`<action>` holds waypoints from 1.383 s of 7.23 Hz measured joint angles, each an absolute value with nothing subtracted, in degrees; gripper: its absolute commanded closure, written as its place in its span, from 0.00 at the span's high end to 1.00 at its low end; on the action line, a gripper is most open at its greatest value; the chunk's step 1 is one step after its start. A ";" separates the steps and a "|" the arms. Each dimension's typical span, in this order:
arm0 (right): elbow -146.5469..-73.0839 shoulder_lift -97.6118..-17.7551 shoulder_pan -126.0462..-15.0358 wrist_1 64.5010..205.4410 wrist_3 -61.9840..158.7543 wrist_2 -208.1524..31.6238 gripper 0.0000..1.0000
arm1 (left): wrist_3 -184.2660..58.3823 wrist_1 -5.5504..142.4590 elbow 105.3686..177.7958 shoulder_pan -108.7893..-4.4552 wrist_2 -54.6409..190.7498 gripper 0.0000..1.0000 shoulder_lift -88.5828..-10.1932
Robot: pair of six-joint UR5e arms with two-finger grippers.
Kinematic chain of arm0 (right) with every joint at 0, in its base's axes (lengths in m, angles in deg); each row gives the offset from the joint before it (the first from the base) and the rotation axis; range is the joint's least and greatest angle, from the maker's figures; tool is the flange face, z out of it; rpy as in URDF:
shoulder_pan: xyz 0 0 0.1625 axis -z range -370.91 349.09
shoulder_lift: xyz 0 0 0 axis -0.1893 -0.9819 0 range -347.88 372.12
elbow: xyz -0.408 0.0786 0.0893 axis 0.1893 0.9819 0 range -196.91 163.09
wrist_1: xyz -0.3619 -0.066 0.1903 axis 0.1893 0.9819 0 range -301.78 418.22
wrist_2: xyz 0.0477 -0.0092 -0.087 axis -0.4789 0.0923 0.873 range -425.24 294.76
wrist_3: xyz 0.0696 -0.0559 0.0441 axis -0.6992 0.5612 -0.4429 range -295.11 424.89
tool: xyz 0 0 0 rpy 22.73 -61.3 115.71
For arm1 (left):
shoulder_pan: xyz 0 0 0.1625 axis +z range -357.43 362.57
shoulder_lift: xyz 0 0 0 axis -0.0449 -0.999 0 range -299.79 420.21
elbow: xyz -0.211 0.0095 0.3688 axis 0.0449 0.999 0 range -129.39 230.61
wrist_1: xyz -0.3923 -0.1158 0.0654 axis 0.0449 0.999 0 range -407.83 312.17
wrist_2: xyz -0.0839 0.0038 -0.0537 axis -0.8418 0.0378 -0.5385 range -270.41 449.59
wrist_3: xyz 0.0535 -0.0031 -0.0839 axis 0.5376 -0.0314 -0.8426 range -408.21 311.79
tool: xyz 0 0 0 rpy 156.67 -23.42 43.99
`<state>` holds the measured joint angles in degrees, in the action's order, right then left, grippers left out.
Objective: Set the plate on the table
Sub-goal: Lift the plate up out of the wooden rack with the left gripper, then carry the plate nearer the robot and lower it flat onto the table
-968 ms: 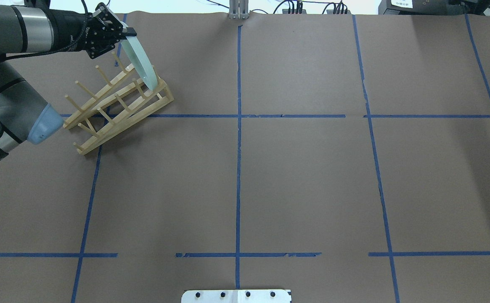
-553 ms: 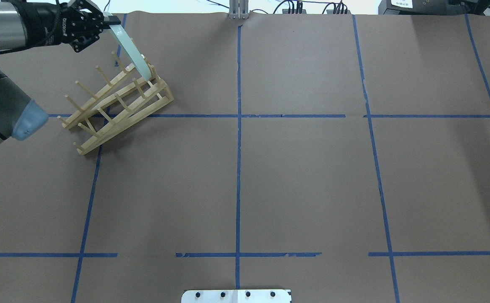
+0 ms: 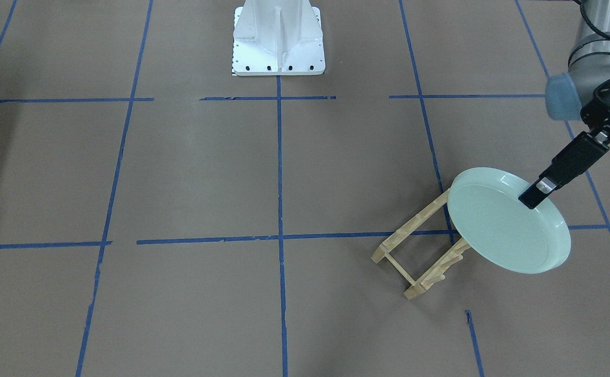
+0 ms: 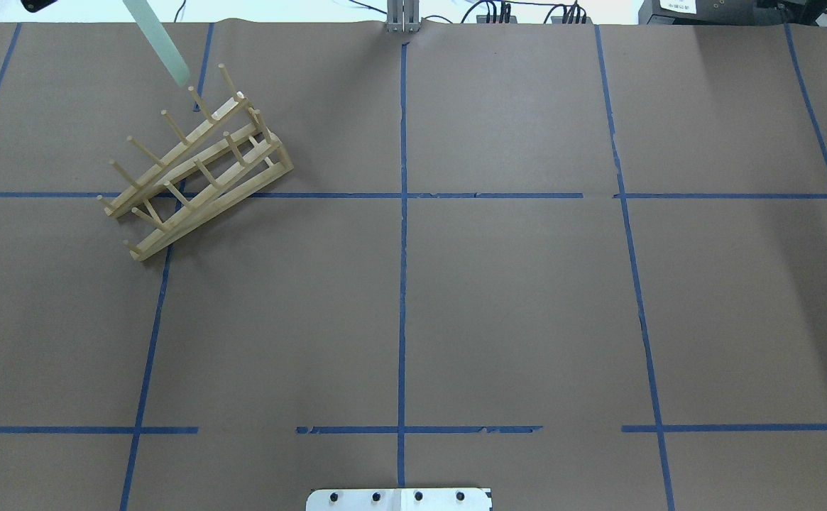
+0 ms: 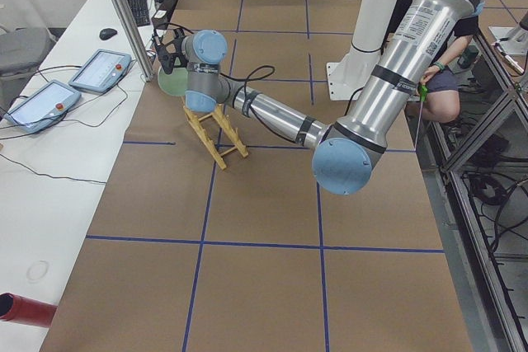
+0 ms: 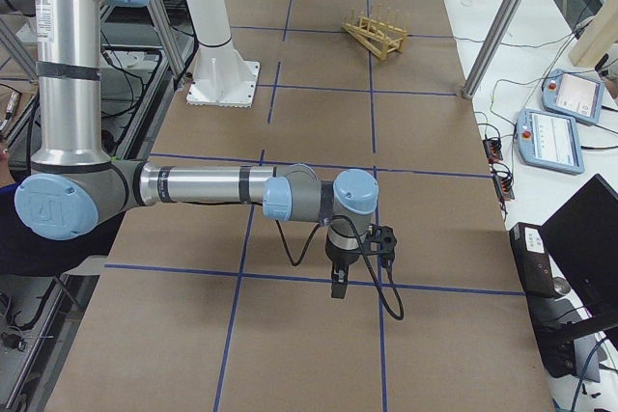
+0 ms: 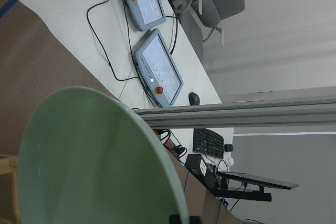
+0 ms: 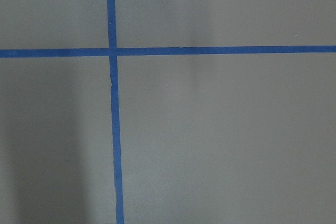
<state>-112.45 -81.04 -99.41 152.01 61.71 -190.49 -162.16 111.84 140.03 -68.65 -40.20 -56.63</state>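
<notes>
The pale mint-green plate (image 3: 503,230) hangs tilted in the air above the far end of the wooden peg rack (image 3: 420,251), clear of its pegs. My left gripper (image 3: 531,199) is shut on the plate's upper rim, one black finger (image 3: 566,165) across its face. In the overhead view only the plate's lower edge (image 4: 161,42) shows at the top left, above the rack (image 4: 193,170). The left wrist view shows the plate's back (image 7: 94,161). My right gripper (image 6: 338,282) shows only in the exterior right view, low over the table (image 4: 512,305); it is open.
The white bolted base (image 3: 278,42) stands at the robot's side of the table. Two control pendants (image 7: 152,40) and cables lie on the white bench beyond the table's far edge. A metal post (image 5: 124,14) stands near the rack.
My left gripper has lifted the plate up out of the rack and carried it up and left in the overhead view, so the gripper is almost out of that frame. The rack has stayed put.
</notes>
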 measured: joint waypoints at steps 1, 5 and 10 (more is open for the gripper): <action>-112.49 -81.04 -99.41 152.00 61.67 -190.49 1.00 | -158.62 103.67 144.29 -69.09 -41.82 0.00 -57.35; -112.45 -81.04 -99.37 152.00 61.70 -190.49 1.00 | -135.79 66.55 159.10 -62.12 -39.04 0.00 -63.44; -112.44 -81.04 -99.35 152.00 61.72 -190.49 1.00 | -102.95 29.40 165.31 -37.63 -11.34 0.00 -70.84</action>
<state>-112.44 -81.04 -99.35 152.00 61.72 -190.49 -102.95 29.40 165.31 -37.63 -11.34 -70.84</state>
